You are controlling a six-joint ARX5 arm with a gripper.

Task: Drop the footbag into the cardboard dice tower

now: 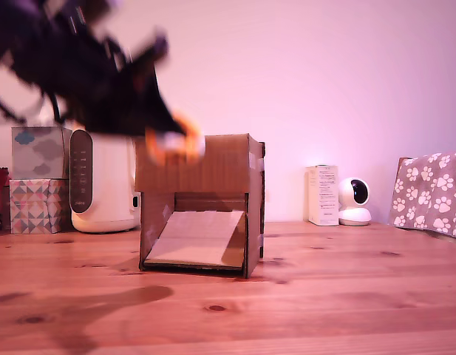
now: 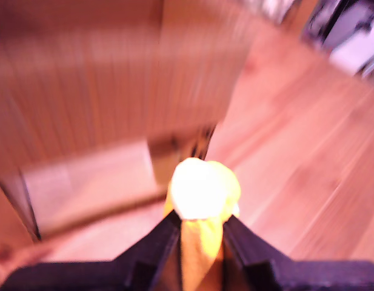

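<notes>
- I see the wooden bench (image 1: 301,310) closest to me.
- The cardboard dice tower (image 1: 202,211) stands on it, with a sloped ramp (image 1: 202,237) inside its open front.
- My hand (image 1: 172,140) is up in front of the tower, squeezed tight on the footbag (image 2: 202,191).
- The orange and yellow bag sits between the two black fingers (image 2: 165,242), up in the air.
- Everything there looks blurry.
- Farther back, I see a white kettle (image 1: 102,181), stacked tissue boxes (image 1: 39,181), a white carton (image 1: 324,194) and a little round camera (image 1: 354,201) by the wall.
</notes>
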